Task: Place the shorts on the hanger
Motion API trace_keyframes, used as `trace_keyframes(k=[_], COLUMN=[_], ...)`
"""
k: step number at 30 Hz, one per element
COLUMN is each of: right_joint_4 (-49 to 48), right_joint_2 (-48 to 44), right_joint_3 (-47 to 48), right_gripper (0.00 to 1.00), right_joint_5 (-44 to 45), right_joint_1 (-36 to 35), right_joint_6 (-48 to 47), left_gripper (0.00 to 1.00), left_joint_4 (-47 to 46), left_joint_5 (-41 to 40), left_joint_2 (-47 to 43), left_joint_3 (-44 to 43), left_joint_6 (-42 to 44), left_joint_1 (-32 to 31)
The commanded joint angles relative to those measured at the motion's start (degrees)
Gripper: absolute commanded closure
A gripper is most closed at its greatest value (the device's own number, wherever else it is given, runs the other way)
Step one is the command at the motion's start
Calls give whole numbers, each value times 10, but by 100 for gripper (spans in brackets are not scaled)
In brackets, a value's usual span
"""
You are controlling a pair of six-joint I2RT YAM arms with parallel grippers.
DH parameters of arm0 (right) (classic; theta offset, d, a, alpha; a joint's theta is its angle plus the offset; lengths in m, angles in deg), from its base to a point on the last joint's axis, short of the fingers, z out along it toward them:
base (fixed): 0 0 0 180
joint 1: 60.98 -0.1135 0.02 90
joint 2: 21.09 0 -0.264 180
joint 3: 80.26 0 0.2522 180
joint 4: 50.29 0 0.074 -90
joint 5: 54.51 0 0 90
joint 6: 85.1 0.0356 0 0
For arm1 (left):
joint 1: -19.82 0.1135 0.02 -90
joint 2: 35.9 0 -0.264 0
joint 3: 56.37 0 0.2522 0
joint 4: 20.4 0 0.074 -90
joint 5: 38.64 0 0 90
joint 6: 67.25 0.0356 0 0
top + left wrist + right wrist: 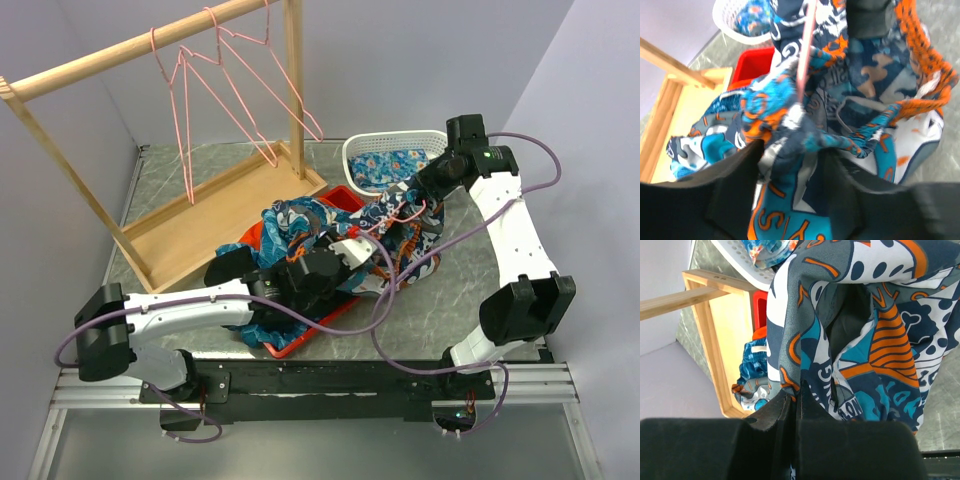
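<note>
The shorts (295, 222) hang in a loose, crumpled mass between the two sets of jaws, sagging below them onto the red tray (754, 67) on the counter (460, 295). The right jaws are pressed together on a thin fold of the printed fabric, and the rest drapes away ahead of them. The left jaws straddle a thick bunched knot of cloth and are still closing on it, though the wad fills the gap and hides the contact. The hanger (805, 60), a thin pink wire, rises out of the folds just ahead of the left jaws. The fabric looks light, limp and fairly slick, so it will slump wherever it is unsupported. I judge the waistband, pinched at two spread points, to be the best hold, since a bunched grip lets layers slip.
</note>
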Motion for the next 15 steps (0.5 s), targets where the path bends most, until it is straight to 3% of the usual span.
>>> trace_keyframes(k=[1, 3, 4, 8, 11, 12, 15], right_joint_4=[4, 1, -1, -13, -33, -39, -87], right_joint_2=[-39, -46, -48, -70, -91, -99, -140], right_joint_3=[0, -1, -2, -9, -17, -19, -33], right_gripper=[100, 100, 100, 100, 82, 67, 47], right_joint_5=[-35, -45, -47, -63, -79, -79, -85], right_joint_1=[1, 0, 0, 0, 0, 0, 0], right_joint_6=[-8, -11, -13, -19, -39, -44, -68], left_gripper=[68, 84, 99, 99, 99, 99, 99], left_joint_4=[-142, -153, -152, -133, -107, -96, -77], left_joint_5=[49, 55, 58, 84, 103, 106, 112], left_joint_2=[-51, -53, -56, -68, -86, -91, -116], left_joint_3=[25, 22, 19, -2, -16, -18, -29], left_joint_6=[26, 22, 15, -12, -35, -42, -68], left_joint_1=[10, 11, 12, 15, 15, 16, 18])
